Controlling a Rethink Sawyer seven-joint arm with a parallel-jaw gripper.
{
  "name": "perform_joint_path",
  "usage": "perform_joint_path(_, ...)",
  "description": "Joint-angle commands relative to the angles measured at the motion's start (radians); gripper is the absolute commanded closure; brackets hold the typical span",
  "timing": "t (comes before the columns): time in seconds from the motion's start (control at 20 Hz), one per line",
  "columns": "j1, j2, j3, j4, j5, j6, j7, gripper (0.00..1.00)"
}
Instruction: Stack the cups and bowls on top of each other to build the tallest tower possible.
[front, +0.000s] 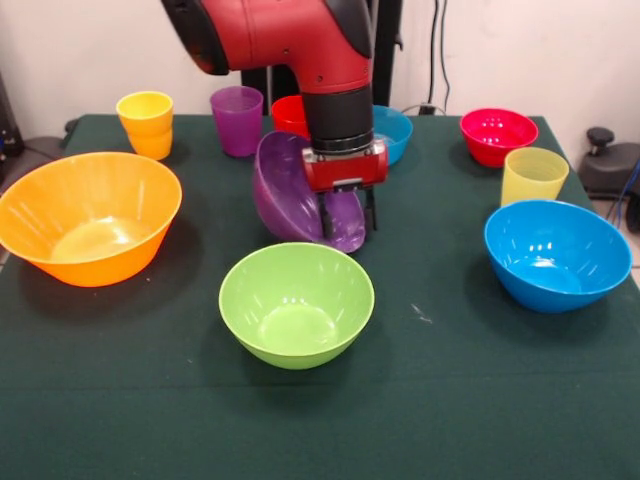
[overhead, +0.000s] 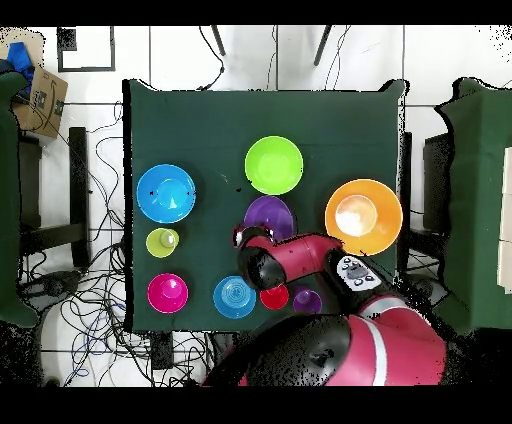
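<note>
My gripper (front: 347, 215) is open at the rim of the purple bowl (front: 290, 190), which tilts on its side with its opening facing right, just behind the green bowl (front: 296, 303). Whether its lower edge touches the cloth I cannot tell. The orange bowl (front: 88, 215) sits at the left and the blue bowl (front: 556, 253) at the right. Along the back stand an orange-yellow cup (front: 146, 124), a purple cup (front: 237, 120), a red cup (front: 288, 115), a small blue bowl (front: 395, 130) and a red-pink bowl (front: 498, 135). A pale yellow cup (front: 533, 175) stands behind the blue bowl. No tower stands.
A dark green cloth covers the table (front: 450, 400). From above, the arm (overhead: 300, 255) hides the gripper and part of the purple bowl (overhead: 268, 215). A cardboard box (overhead: 40, 90) and cables lie on the floor around the table.
</note>
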Motion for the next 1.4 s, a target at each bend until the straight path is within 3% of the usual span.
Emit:
perform_joint_path(0.05,0.03,-0.2,0.084,0.146,0.057,0.229,-0.008,0.0)
perform_joint_path(0.2,-0.024,-0.353,0.153,0.238,0.132,0.343,-0.062,0.0)
perform_joint_path(0.35,-0.045,-0.403,0.181,0.264,0.163,0.388,-0.082,0.0)
perform_joint_path(0.7,-0.038,-0.388,0.175,0.249,0.134,0.386,-0.058,0.0)
perform_joint_path(1.1,-0.056,-0.482,0.206,0.305,0.172,0.438,-0.063,0.0)
perform_joint_path(1.25,-0.028,-0.457,0.171,0.288,0.131,0.397,-0.032,0.0)
perform_joint_path(1.4,0.006,-0.381,0.12,0.247,0.074,0.334,0.006,0.0)
